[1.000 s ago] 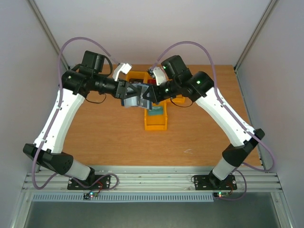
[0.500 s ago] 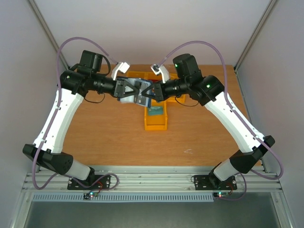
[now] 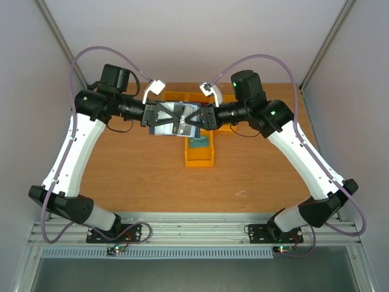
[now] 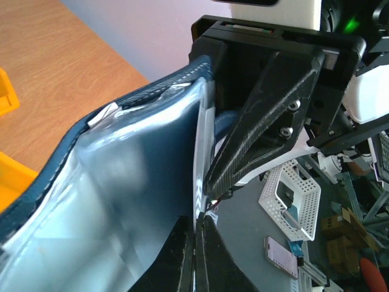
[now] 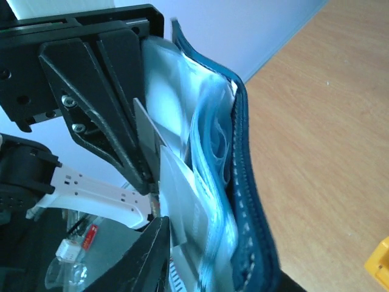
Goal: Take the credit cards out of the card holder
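Navy card holder (image 3: 165, 126), open, pale sleeves showing; held aloft between both arms above the yellow bins (image 3: 200, 159). Left gripper (image 4: 196, 243): pinched tight on a thin pale inner edge, card or sleeve unclear. Right gripper (image 3: 188, 119): straddles the cover, grip uncertain. Step: extracting a card; next, likely a steady straight pull.

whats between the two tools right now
The card holder, opened with pale sleeves showing, fills the gap between the left tool and the right tool; the top view shows it.
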Controlling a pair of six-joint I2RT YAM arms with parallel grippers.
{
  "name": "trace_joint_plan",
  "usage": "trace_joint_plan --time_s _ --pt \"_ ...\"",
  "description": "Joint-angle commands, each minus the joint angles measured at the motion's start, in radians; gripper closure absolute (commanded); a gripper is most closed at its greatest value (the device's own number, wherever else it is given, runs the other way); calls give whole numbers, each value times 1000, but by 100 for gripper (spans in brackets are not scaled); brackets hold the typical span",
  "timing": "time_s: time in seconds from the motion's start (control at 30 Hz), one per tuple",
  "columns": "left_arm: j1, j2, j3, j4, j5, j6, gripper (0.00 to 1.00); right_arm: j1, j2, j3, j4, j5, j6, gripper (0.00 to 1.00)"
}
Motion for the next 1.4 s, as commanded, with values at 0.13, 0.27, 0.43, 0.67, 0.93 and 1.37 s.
trace_joint_plan --time_s 0.13,0.27,0.43,0.67,0.93,1.37 --pt "21 -18 23 -26 -21 50 100 -44 -54 -92 132 -142 19 81" --pt "30 -15 33 -39 -64 65 100 -47 -57 -97 120 -152 8 91" --pt "64 -15 49 -82 -153 117 100 -93 -60 -101 40 -117 -11 99" --pt "86 -32 19 -135 -283 239 100 -220 -89 -147 -38 -95 4 99" --pt "86 -35 4 -130 -370 261 100 -255 -41 -123 -241 71 2 99" --pt "85 -23 -25 -100 -413 268 100 4 -68 -646 47 -34 362 99"
